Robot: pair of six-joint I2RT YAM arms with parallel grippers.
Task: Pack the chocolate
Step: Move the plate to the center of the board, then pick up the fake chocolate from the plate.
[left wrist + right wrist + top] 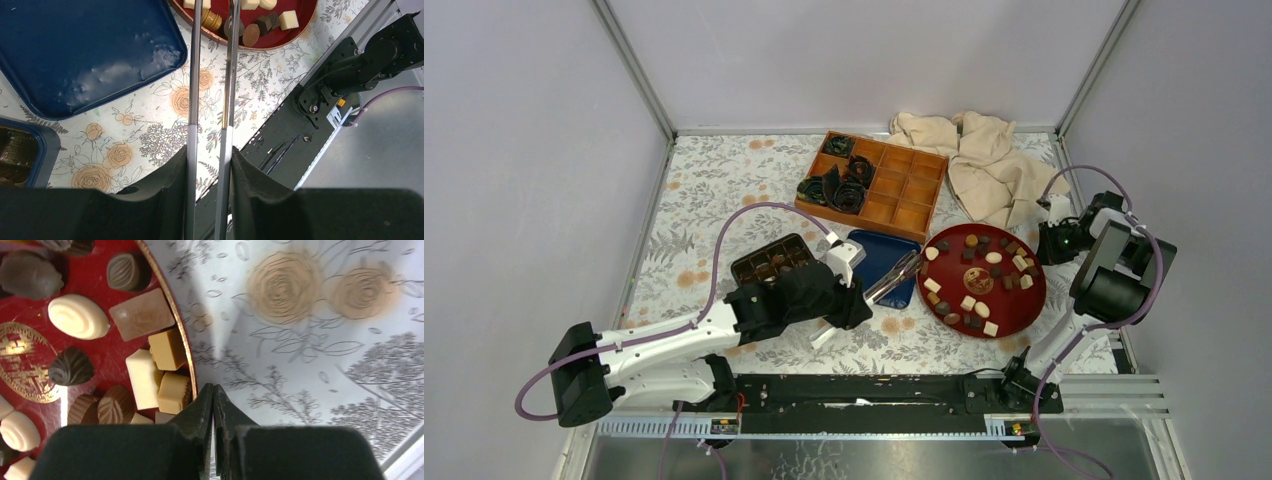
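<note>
Chocolate (78,316) on red plate (107,352), right fingers (200,410) together

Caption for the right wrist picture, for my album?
Shut right end effector beside the red plate's rim, chocolates crowding inside.

1. The left arm (664,347) is built of white moulded link shells joined by chunky black cylindrical joint housings (579,378).
2. The right arm (1064,340) looks alike: a white link between round black joints.
3. A thin purple cable (769,205) runs along the left arm, and a second purple cable (1072,169) runs along the right.
4. Both bases sit on a long black metal rail (874,390).
5. The left gripper (209,157) has matte black fingers (165,190), broad and faintly grainy.
6. The right gripper (213,390) has black fingers (197,412) tapering to thin wedge tips.
7. Small silver screws (313,108) and an orange connector (341,102) mark the right base.
</note>
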